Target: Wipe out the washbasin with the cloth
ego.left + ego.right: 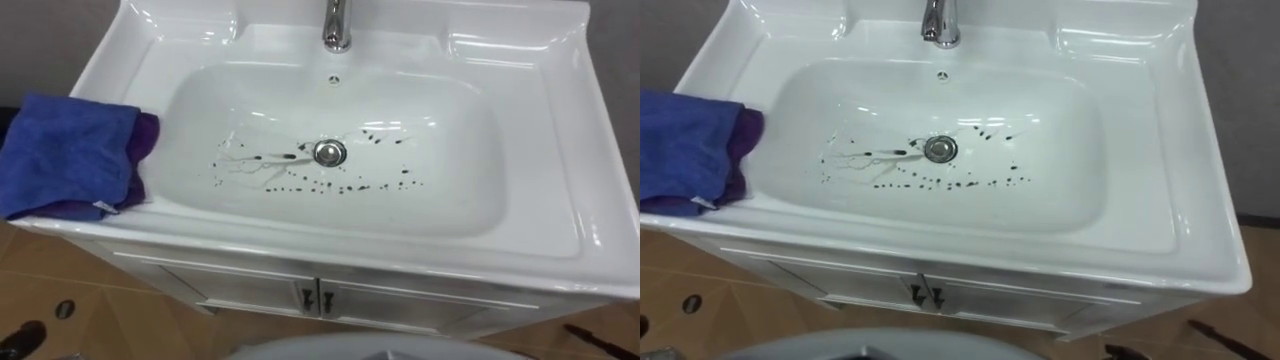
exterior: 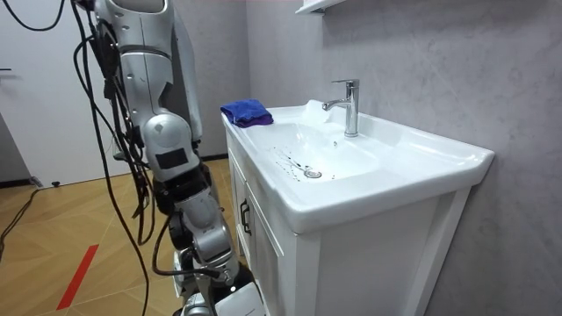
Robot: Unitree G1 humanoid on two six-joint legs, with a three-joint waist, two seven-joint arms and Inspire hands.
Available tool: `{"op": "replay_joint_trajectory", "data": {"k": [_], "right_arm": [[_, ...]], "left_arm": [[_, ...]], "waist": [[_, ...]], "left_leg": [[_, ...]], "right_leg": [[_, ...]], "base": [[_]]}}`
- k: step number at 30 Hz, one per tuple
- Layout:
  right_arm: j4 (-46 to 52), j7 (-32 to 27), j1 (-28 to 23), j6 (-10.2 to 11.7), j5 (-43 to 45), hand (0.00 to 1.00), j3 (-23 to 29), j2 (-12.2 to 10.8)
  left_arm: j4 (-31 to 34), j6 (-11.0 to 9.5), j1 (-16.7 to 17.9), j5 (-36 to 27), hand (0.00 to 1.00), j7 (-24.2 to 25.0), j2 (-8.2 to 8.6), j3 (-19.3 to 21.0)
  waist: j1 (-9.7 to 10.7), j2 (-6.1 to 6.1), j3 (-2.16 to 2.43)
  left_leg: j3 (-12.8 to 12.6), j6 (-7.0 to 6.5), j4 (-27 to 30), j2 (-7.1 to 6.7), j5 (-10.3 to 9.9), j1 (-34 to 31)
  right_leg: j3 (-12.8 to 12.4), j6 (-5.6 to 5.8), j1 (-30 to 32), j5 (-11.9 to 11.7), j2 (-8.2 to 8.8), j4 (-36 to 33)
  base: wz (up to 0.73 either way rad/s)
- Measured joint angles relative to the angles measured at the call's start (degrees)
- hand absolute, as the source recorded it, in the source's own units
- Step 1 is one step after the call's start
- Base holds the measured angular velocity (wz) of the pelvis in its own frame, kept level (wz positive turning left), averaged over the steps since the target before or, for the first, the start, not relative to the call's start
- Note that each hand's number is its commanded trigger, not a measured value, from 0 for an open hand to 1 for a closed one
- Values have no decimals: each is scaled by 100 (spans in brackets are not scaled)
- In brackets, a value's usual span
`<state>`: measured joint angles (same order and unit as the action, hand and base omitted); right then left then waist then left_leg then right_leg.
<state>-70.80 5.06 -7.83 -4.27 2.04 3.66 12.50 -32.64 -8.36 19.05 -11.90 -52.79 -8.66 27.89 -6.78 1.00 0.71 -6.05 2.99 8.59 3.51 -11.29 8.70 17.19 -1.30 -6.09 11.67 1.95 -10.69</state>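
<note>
The white basin has dark specks and streaks spread around its metal drain. A folded blue cloth lies on the basin's left rim, on top of a purple cloth. In the room view I stand close in front of the basin cabinet. My right arm hangs down beside the cabinet, with my right hand low at the picture's bottom edge, well below the basin and the blue cloth.
A chrome tap stands at the back middle of the basin. Below the rim are the white cabinet doors with two small handles. Grey walls close in behind and to the right. The floor is wooden.
</note>
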Motion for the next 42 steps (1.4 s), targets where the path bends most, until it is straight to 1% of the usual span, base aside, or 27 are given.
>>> {"op": "replay_joint_trajectory", "data": {"k": [4, 6, 8, 11, 13, 15, 18, 23, 25, 27, 29, 30, 35, 40, 42], "right_arm": [[-5, -9, -51, -4, -187, 0, -14, 1], [-2, -8, -67, -3, -190, 0, -11, 0], [-2, -10, -67, -2, -191, 0, 0, -2], [-10, -70, -73, -2, -248, 0, -3, -6], [-39, -123, -39, 11, -393, 0, -3, -6], [-43, -127, -17, 61, -425, 0, -5, -8], [-43, -135, -6, 69, -409, 0, -14, -20], [-38, -198, -21, 61, -377, 0, -13, -24], [-28, -266, -19, 60, -343, 0, -7, -24], [-21, -343, -26, 62, -213, 0, -4, -23], [-34, -378, -49, 47, -138, 0, -13, -11], [-35, -379, -69, 47, -82, 0, -18, -6], [-40, -375, -114, 46, 204, 0, -33, -5], [-46, -373, -108, 51, 303, 0, -49, -3], [-54, -374, -110, 56, 328, 0, -58, -1]], "left_arm": [[385, -62, -22, 7, 0, -81, -15, 30], [602, -83, -66, 28, 0, -86, -31, 106], [745, -83, -78, 29, 0, -128, -49, 162], [1171, -83, -83, 31, 0, -290, -73, 167], [1424, -87, -145, 41, 0, -356, -186, 167], [1577, -91, -146, 43, 0, -416, -249, 169], [1801, -94, -148, 43, 0, -433, -301, 169], [2309, -91, -141, 145, 0, -460, -312, 181], [2506, -85, -154, 176, 0, -512, -318, 251], [2611, -79, -233, 575, 0, -583, -359, 511], [2639, -75, -305, 775, 0, -649, -423, 600], [2708, -56, -315, 924, 0, -665, -430, 607], [3112, -21, -316, 1657, 0, -656, -409, 605], [3350, 25, -317, 1972, 0, -614, -398, 545], [3372, 62, -317, 2182, 0, -607, -396, 541]], "waist": [[-94, 4, 1], [-136, -3, -2], [-137, -4, -3], [-139, -7, -6], [-139, 4, -6], [-148, 16, -6], [-134, 26, -10], [-137, 18, -13], [-142, 25, -13], [-138, 34, -13], [-134, 62, -14], [-134, 88, -17], [-130, 139, -46], [-49, 179, -55], [21, 187, -62]], "left_leg": [[-3, 0, 1, 0, 0, 12], [-5, 0, -3, -3, 0, 35], [1, 0, -8, -6, 0, 45], [56, -1, -13, -18, 0, 39], [83, 0, -12, -22, 0, 43], [98, 0, -12, -22, 0, 46], [119, 0, -10, -22, 0, 41], [150, 0, -5, -26, 0, -7], [149, 0, -3, -29, 0, 2], [149, 0, 5, -29, 0, 8], [150, 0, 5, -32, 0, 8], [150, 0, 5, -35, 0, 10], [150, 0, 5, -33, 0, 14], [144, 0, 4, -33, 0, 17], [140, 0, 5, -33, 0, 17]], "right_leg": [[-29, 0, -2, 0, -4, -2], [-60, 0, -3, 0, -4, -9], [-80, 3, -7, 2, -7, 0], [-42, 12, -20, 3, -1, 6], [-8, 17, -29, 6, -5, 7], [-7, 17, -37, 6, -5, 7], [5, 16, -46, 6, -2, 25], [24, 25, -54, -4, -10, 98], [20, 26, -65, -4, -25, 110], [6, 26, -68, -4, -38, 113], [4, 27, -77, -5, -39, 105], [5, 27, -83, -5, -38, 105], [1, 28, -86, -5, -42, 109], [6, 29, -89, -4, -39, 115], [8, 29, -89, -4, -35, 111]], "base": [[-2], [-7], [-4], [6], [8], [0], [0], [4], [-2], [-6], [0], [0], [0], [0], [0]]}}
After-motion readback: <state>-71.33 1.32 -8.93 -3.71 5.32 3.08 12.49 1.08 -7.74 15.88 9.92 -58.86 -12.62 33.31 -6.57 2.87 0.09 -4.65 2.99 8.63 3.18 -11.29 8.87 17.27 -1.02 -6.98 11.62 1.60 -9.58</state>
